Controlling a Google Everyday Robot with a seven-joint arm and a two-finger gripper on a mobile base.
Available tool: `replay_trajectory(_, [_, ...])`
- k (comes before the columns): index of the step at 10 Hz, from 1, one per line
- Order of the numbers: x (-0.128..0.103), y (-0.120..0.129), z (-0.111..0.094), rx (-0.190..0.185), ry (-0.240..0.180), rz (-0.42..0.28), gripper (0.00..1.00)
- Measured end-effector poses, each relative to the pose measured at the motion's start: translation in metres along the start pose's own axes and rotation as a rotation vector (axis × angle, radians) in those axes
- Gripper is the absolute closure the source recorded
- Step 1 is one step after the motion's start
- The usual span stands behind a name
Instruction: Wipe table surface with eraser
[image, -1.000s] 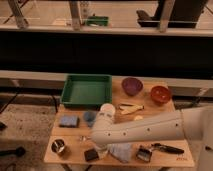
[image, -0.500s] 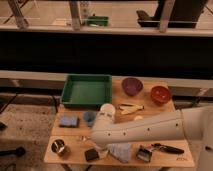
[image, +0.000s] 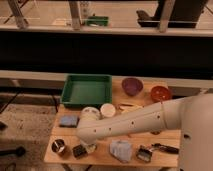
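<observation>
Camera view looks down on a wooden table (image: 102, 156) with a green tray (image: 86, 91) at its back left, and every place below is given from that tray.

Farthest left, toward the front of the table and left of the tray's left edge, stands 1 small metal cup (image: 59, 146). Just in front of the tray's left corner lies 1 blue sponge (image: 68, 120). The eraser (image: 79, 151), a small dark block, is held by the gripper well in front of the tray, below its left half and just right of the metal cup.

The gripper (image: 90, 146) sits low over the table in front of the tray's middle, grasping the eraser.

Just in front of the tray's right corner stands 1 white cup (image: 107, 110). Further forward and right of that corner lies a crumpled pale blue cloth (image: 121, 149). A yellowish object (image: 130, 106) lies right of the tray's front edge. 1 purple bowl (image: 132, 85) stands just right of the tray, and 1 red bowl (image: 160, 93) further right. A dark brush-like item (image: 145, 153) and a black tool (image: 167, 147) lie far forward and right. The white arm (image: 140, 121) reaches in from the right, crossing in front of the tray.
</observation>
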Motion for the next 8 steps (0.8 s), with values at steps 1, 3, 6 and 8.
replay_trajectory(1, [-0.005,-0.002,0.0,0.001,-0.001,-0.013,0.96])
replay_trajectory(3, [-0.005,0.004,0.001,-0.006,0.001,-0.023,0.96])
replay_trajectory(6, [0.016,0.024,0.006,-0.03,0.017,-0.009,0.96])
replay_trajectory(8, [0.028,0.031,0.002,-0.031,0.021,0.019,0.96])
